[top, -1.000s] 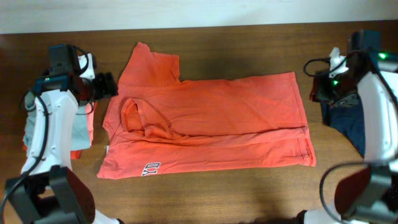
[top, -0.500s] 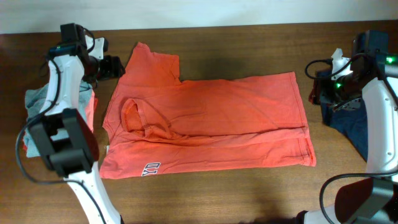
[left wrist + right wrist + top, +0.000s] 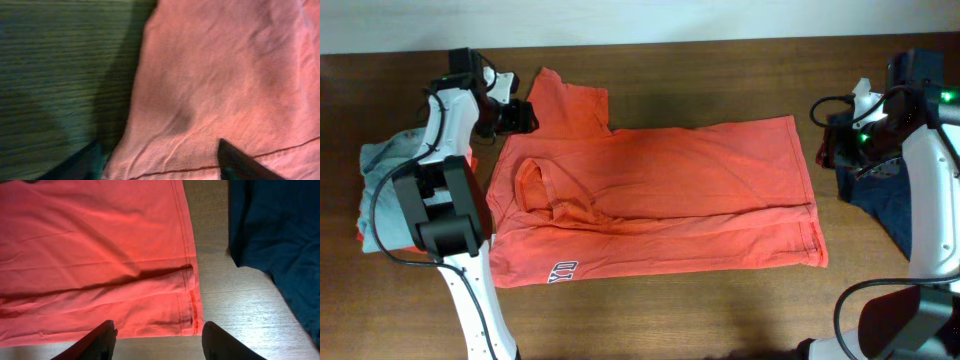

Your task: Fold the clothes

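Orange-red tee (image 3: pixel 660 190), soft wrinkled cotton, half-folded; L gripper (image 3: pixel 157 146) & R gripper (image 3: pixel 159 327) both unclenched.

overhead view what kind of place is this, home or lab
Likely a robot test bench, not a home: a left arm and right arm flank a wooden table with an orange-red T-shirt spread out.

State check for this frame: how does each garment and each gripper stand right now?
orange-red T-shirt: flat on the table, near long side folded over, far sleeve spread out unfolded.
navy garment: loose, unfolded, at the right edge.
grey T-shirt: rumpled pile at the left edge.
left gripper: open, over the sleeve, gripping nothing.
right gripper: open, above the hem, holding nothing.
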